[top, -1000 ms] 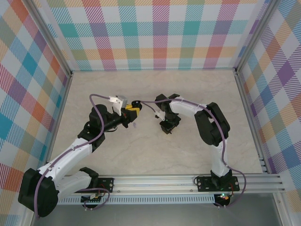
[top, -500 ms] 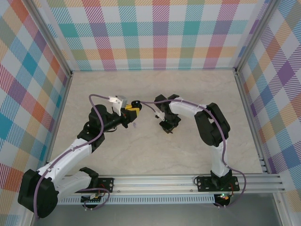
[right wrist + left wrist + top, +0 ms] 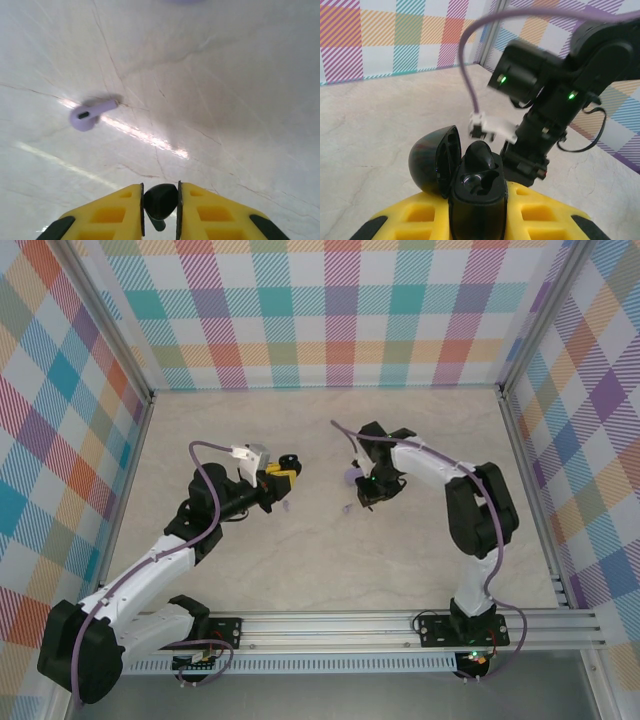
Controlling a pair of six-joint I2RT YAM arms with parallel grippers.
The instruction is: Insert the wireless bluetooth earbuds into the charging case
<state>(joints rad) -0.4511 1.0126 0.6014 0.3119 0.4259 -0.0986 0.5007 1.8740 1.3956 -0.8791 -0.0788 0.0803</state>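
Stem alignment matters: right jaws clamp a black earbud [image 3: 160,198], left jaws grip the open black charging case [image 3: 477,200]; lower slowly.

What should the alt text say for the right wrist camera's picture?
The yellow right gripper pinches a black earbud at bottom centre. A pale lilac earbud lies loose on the pale marbled table, up and to the left.
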